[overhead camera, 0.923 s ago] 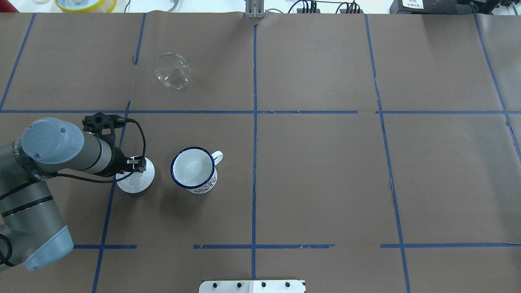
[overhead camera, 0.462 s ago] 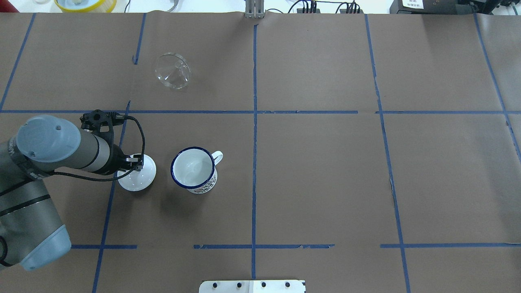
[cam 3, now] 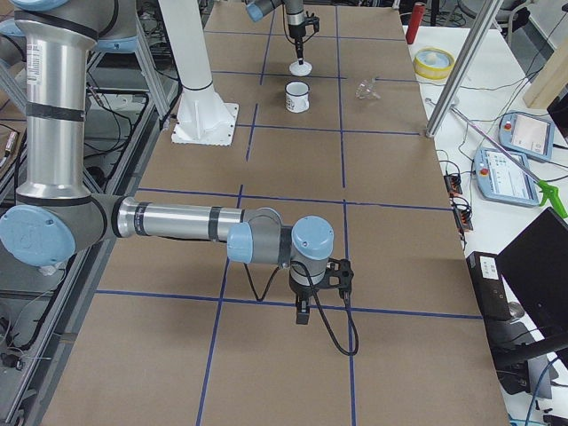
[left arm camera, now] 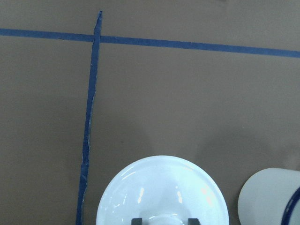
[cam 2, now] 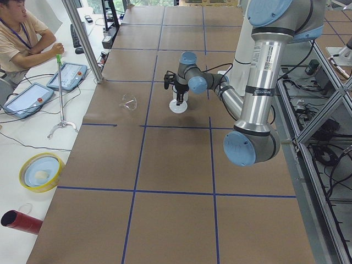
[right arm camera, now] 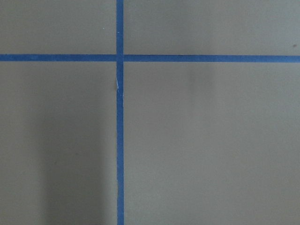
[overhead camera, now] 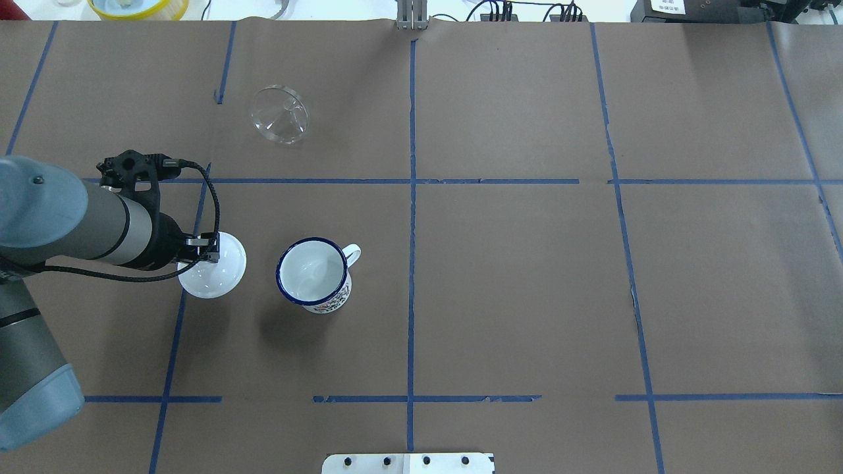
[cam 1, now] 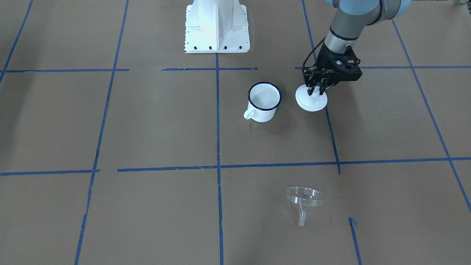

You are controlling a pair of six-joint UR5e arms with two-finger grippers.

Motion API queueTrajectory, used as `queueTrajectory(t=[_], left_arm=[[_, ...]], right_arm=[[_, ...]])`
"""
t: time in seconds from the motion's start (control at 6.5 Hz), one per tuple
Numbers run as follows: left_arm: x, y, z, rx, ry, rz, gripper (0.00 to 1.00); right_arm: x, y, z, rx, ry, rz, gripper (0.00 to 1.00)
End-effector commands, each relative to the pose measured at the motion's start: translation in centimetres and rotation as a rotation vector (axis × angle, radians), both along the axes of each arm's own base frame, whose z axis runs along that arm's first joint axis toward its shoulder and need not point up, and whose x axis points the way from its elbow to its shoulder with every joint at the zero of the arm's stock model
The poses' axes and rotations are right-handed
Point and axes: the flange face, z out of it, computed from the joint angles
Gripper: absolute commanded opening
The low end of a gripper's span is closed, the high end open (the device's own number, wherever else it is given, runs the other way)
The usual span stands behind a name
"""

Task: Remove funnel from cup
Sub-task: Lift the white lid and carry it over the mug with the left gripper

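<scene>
The clear funnel [overhead camera: 280, 123] lies on its side on the far left of the table, well apart from the cup; it also shows in the front view [cam 1: 305, 198]. The white cup with a dark blue rim [overhead camera: 314, 274] stands upright and empty, handle to its right [cam 1: 263, 101]. My left gripper [overhead camera: 208, 253] is shut on the knob of a white domed lid [overhead camera: 220, 271], left of the cup. The left wrist view shows the lid [left arm camera: 161, 192] with the fingers on either side of its knob. My right gripper [cam 3: 303, 315] hangs over bare table far away; I cannot tell its state.
The white robot base plate [overhead camera: 408, 463] sits at the near edge. A yellow bowl [overhead camera: 138, 6] and cables lie beyond the far edge. An operator [cam 2: 22, 33] sits past the table's far side with tablets [cam 2: 69, 74]. Blue tape lines cross the brown table cover.
My left gripper has moved up, lifting the white lid beside the cup. Cup and funnel have not moved.
</scene>
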Motion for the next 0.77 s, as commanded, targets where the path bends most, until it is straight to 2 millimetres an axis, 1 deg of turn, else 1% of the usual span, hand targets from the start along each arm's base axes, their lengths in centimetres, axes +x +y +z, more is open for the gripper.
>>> queueTrajectory(t=[0.0,0.15,0.31,0.46,0.62], left_arm=[[-0.4,0.0,-8.6,-0.031,-0.027,0.0,0.0],[0.6,0.5,-12.1,-0.088,-0.017,0.045,0.0],[1.7,0.1,-13.7,-0.094,0.001,0.047,0.0],[4.8,-1.8,-14.1,-0.152,-0.017,0.02,0.0],[6.6,-2.4,-13.6,-0.161,-0.028,0.027,0.0]], right_arm=[[0.0,0.0,0.0,0.001,0.0,0.0,1.0],[0.0,0.0,0.0,0.001,0.0,0.0,1.0],[0.0,0.0,0.0,0.001,0.0,0.0,1.0],[0.0,0.0,0.0,0.001,0.0,0.0,1.0],[0.0,0.0,0.0,0.001,0.0,0.0,1.0]])
